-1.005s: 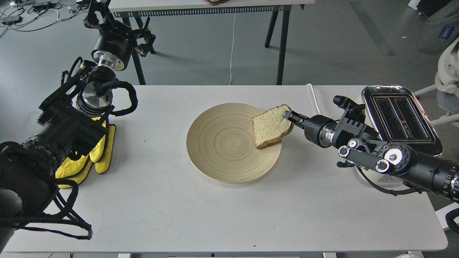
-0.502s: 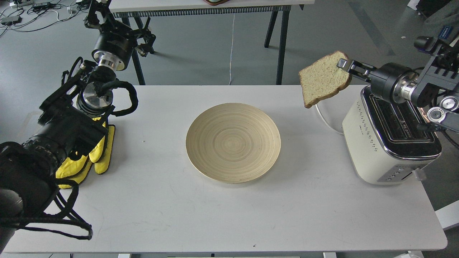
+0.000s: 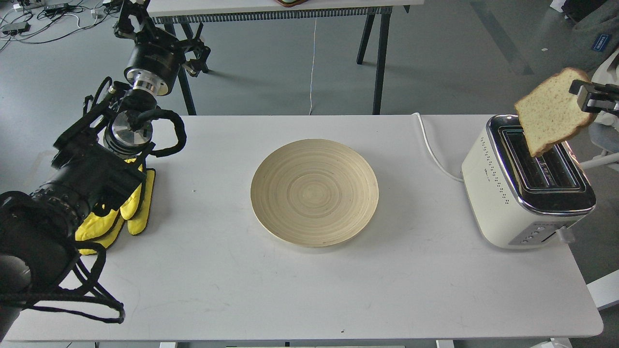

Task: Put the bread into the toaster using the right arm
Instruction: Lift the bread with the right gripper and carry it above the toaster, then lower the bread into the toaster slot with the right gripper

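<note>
My right gripper (image 3: 582,93) has carried the bread (image 3: 551,112) off the wooden plate (image 3: 314,192), clamped on its crust. The slice now hangs tilted just above the toaster (image 3: 522,193) slots, so lowering comes next.

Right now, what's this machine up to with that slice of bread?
The right tool grips a slice of bread by its edge and holds it tilted in the air above the toaster, not yet in a slot. The wooden plate sits bare. The left arm rests by yellow gloves.

White table (image 3: 290,290): plate (image 3: 314,192), toaster (image 3: 522,188), gloves (image 3: 121,212).
</note>
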Controlling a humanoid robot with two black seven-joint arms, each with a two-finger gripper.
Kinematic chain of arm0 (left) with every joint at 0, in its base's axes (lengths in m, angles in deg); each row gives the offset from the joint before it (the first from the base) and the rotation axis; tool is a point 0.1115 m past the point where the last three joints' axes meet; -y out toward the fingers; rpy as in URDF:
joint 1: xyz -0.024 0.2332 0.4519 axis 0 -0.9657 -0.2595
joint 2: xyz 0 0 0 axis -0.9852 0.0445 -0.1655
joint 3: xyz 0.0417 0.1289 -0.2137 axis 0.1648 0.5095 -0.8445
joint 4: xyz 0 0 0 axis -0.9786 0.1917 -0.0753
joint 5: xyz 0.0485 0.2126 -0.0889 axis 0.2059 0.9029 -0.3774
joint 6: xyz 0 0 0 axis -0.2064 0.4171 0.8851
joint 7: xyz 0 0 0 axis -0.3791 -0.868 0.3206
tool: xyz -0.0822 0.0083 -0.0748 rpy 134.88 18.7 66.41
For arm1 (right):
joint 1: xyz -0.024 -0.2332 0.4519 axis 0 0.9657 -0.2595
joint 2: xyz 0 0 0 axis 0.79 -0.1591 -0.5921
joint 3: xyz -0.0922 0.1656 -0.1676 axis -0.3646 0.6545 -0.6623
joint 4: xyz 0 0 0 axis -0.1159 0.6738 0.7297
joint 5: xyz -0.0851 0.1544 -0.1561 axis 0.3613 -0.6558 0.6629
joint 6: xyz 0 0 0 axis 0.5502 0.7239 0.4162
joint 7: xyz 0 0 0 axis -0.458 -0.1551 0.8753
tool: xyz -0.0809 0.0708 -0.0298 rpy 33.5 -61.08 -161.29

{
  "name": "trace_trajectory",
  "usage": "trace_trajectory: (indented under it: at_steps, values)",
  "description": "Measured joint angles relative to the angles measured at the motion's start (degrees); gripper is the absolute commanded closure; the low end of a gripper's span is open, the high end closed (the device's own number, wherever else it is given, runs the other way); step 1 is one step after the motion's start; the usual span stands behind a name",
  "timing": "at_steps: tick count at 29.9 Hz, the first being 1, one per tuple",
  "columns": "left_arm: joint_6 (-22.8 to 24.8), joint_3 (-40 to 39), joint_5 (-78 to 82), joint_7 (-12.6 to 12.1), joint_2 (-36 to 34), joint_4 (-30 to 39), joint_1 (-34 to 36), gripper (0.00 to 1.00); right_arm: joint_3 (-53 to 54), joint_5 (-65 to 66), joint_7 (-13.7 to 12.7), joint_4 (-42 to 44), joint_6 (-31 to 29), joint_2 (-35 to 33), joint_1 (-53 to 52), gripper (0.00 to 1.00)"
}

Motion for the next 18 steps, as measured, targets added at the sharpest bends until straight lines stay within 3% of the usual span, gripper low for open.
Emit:
trace_trajectory:
  at_steps: [18]
  values:
    - [0.1,0.0,0.0,0.0,0.0,0.0,0.0,0.00,-0.2,-1.4,-1.3,-1.7,0.1,0.4,3.7,0.95]
